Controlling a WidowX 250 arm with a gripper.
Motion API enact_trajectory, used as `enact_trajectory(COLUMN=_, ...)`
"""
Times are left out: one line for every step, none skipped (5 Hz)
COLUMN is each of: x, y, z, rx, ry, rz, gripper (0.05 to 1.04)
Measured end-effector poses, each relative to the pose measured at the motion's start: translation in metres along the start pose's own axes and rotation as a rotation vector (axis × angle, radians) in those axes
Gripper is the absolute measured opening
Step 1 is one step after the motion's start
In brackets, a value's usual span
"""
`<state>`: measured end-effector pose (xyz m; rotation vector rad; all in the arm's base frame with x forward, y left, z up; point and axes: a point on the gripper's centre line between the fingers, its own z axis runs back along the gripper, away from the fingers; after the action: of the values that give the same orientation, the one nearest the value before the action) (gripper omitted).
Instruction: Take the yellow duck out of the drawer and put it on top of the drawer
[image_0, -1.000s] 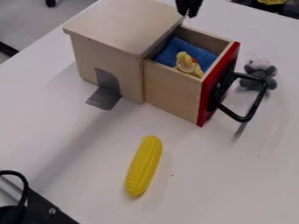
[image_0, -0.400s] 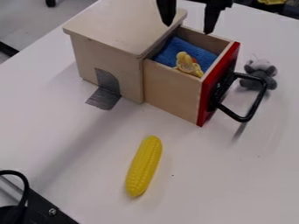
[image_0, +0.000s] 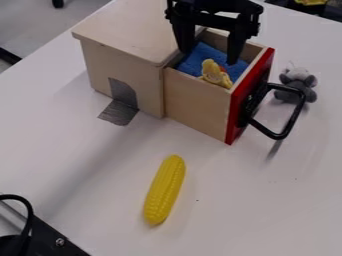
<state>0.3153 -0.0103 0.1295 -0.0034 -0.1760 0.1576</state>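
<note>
Your end effector (image_0: 208, 57) hangs open over the drawer (image_0: 197, 107), top centre of the frame.
Its two fingers are apart with nothing between them; you have the yellow duck (image_0: 215, 75) just below, inside the open drawer by its near side wall, with blue cloth (image_0: 194, 61) beside it. On the worktop (image_0: 100, 200) you see yellow corn (image_0: 165, 190) at lower centre and a grey plush toy (image_0: 298, 84) at upper right.
</note>
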Motion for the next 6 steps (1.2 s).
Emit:
enact_trajectory(x=0.0, y=-0.002, z=-0.02, rx=0.0, ry=0.044, rz=-0.004, gripper=0.998)
enact_trajectory(x=-0.003, y=-0.002, z=-0.029, rx=0.004, ry=0.073, rz=-0.01, gripper=0.998)
enact_trajectory(x=-0.003, y=-0.002, z=-0.034, rx=0.005, ry=0.088, rz=-0.009, gripper=0.951)
enact_trajectory(x=-0.003, y=-0.003, z=-0.034, rx=0.002, ry=0.086, rz=-0.007, gripper=0.664)
enact_trajectory(x=-0.003, y=-0.003, z=-0.034, rx=0.0, ry=0.086, rz=-0.006, gripper=0.361)
enact_trajectory(x=-0.005, y=-0.003, z=-0.035, rx=0.0, ry=0.091, rz=-0.005, gripper=0.148)
